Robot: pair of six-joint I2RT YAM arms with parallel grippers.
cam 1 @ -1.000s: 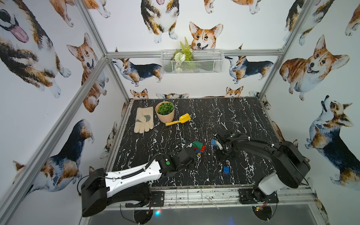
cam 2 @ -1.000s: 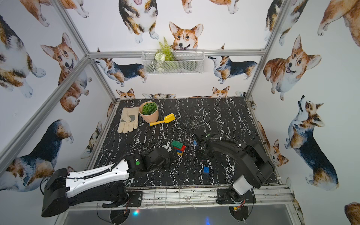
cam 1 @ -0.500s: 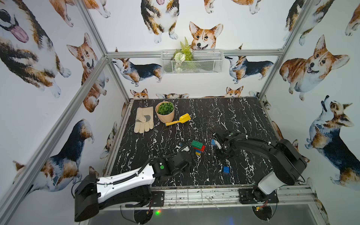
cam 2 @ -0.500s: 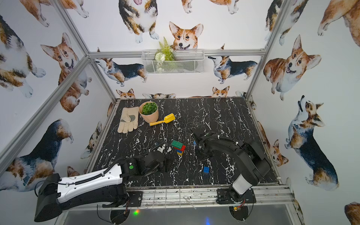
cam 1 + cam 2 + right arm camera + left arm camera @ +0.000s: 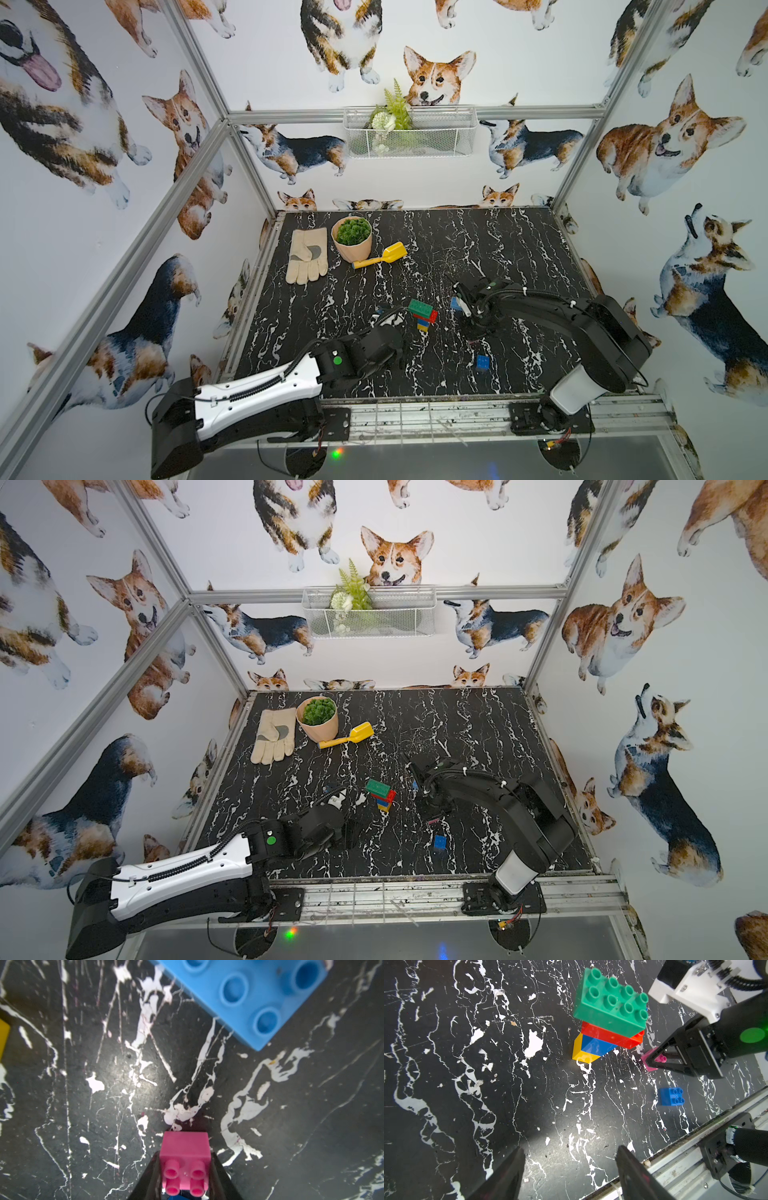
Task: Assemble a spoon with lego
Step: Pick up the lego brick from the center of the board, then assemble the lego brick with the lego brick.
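Observation:
The spoon's brick stack (image 5: 423, 313) (image 5: 380, 793) stands mid-table: a green brick (image 5: 610, 1003) on a red one (image 5: 612, 1036), over dark blue and yellow. My left gripper (image 5: 571, 1159) hangs open and empty near the table's front edge, a short way in front of the stack. My right gripper (image 5: 185, 1169) is shut on a small pink brick (image 5: 185, 1155) (image 5: 646, 1059), low over the table to the right of the stack. A light blue brick (image 5: 249, 997) (image 5: 456, 304) lies just beyond it. A loose dark blue brick (image 5: 482, 362) (image 5: 671, 1096) sits nearer the front.
At the back left lie a beige glove (image 5: 306, 255), a potted plant (image 5: 352, 239) and a yellow toy shovel (image 5: 380, 255). A metal rail (image 5: 415, 415) runs along the table's front edge. A wire basket (image 5: 409, 133) hangs on the back wall.
My left gripper has opened and drawn back from the stack toward the front edge. My right gripper has closed on the pink brick.

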